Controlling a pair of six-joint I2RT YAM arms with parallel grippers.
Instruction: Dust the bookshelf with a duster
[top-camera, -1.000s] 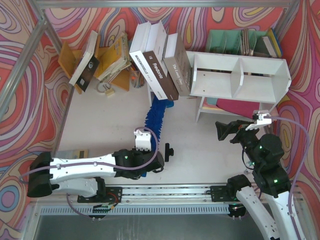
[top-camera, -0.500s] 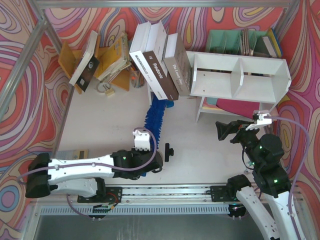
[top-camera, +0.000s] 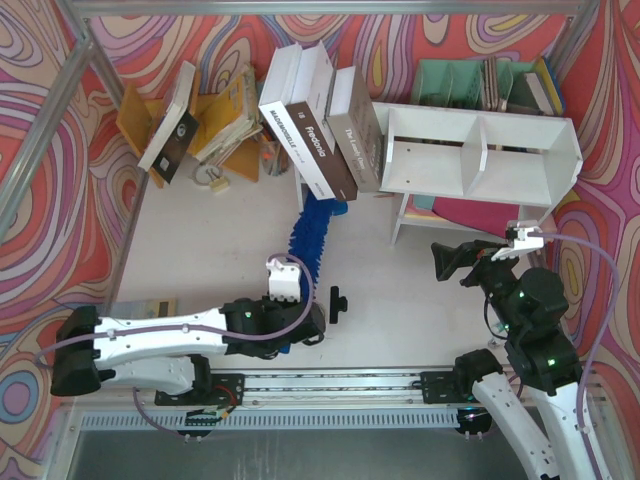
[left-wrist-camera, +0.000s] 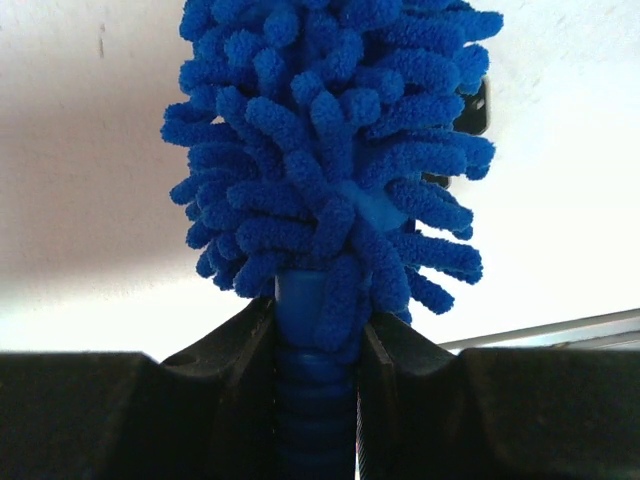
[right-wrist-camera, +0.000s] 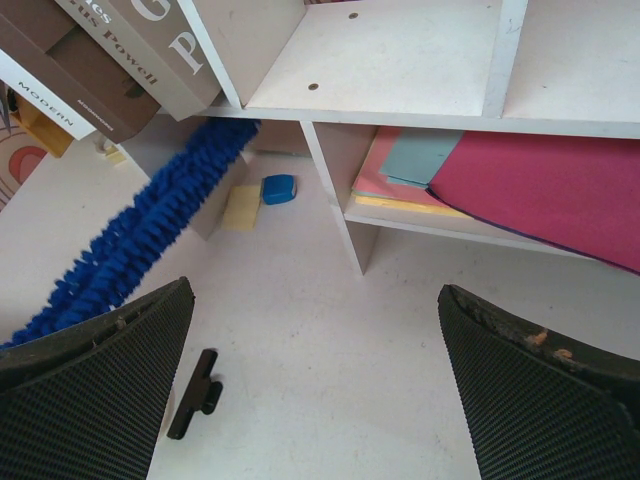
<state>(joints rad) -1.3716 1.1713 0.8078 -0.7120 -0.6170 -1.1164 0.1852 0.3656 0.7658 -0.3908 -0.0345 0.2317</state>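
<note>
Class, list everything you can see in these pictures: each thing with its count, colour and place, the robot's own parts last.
bookshelf: one, white, far right, two compartments.
duster: one, blue, reaching from near centre to under the leaning books.
large books: several, white and brown, leaning by the bookshelf's left end.
file organizer: one, teal, behind the bookshelf.
book rack: one, yellow-orange, far left.
sheets: several, pink and teal, below the compartments.
black part: one, beside the duster.
blue object: one, small, near the bookshelf's leg.
table: one, white.
left gripper: shut on the duster's handle.
right gripper: open, before the bookshelf.
</note>
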